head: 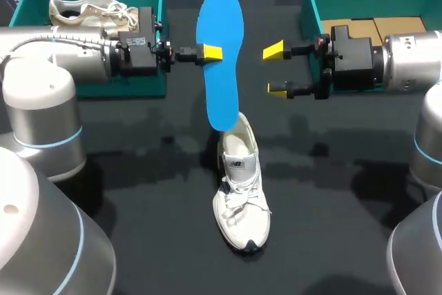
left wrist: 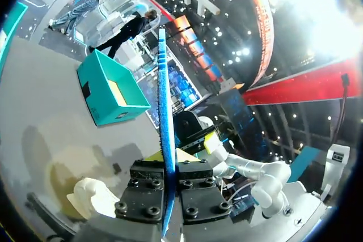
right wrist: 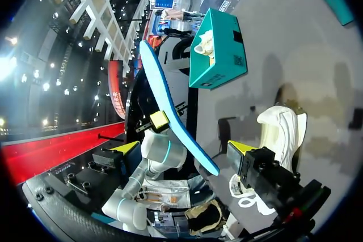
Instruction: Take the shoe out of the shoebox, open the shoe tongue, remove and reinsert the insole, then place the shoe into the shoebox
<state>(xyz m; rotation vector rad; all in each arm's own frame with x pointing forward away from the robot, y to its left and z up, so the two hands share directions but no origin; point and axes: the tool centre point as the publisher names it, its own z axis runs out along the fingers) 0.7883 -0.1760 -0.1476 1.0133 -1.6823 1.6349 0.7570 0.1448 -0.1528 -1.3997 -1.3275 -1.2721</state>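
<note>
left shoebox (head: 124, 86): back and to the left of the shoe (head: 240, 195), well apart from it. There's a second shoe (head: 83, 10) lying inside, not my problem right now.

left gripper (head: 211, 52): up behind the shoe, a bit to its left, pressed together on the insole's edge. It looks like a thin pinch, so the thing hangs free and I can steer it.

insole (head: 221, 53): the blue one, out of the shoe and held lengthwise above and behind it, with its near end pointing right at the shoe's opening. From overhead that end overlaps the heel collar, but honestly I can't tell if it touches or just hangs above. My guess is removal is still the step in hand.

shoe: white trainer, upright on its sole, heel toward the insole, toe toward me, laces loose. It isn't in either box.

right gripper (head: 276, 70): behind the shoe and to its right, spread wide, nothing in it, just beside the insole's free edge. Probably parked there to steady the insole or hold the shoe.

right shoebox (head: 311, 12): back and to the right of the shoe, well apart, with only a cardboard liner (head: 373, 29) inside. I reckon that's where the shoe ends up.

surface (head: 138, 205): plain dark top, with the shoe sitting about mid-way across it.
</note>
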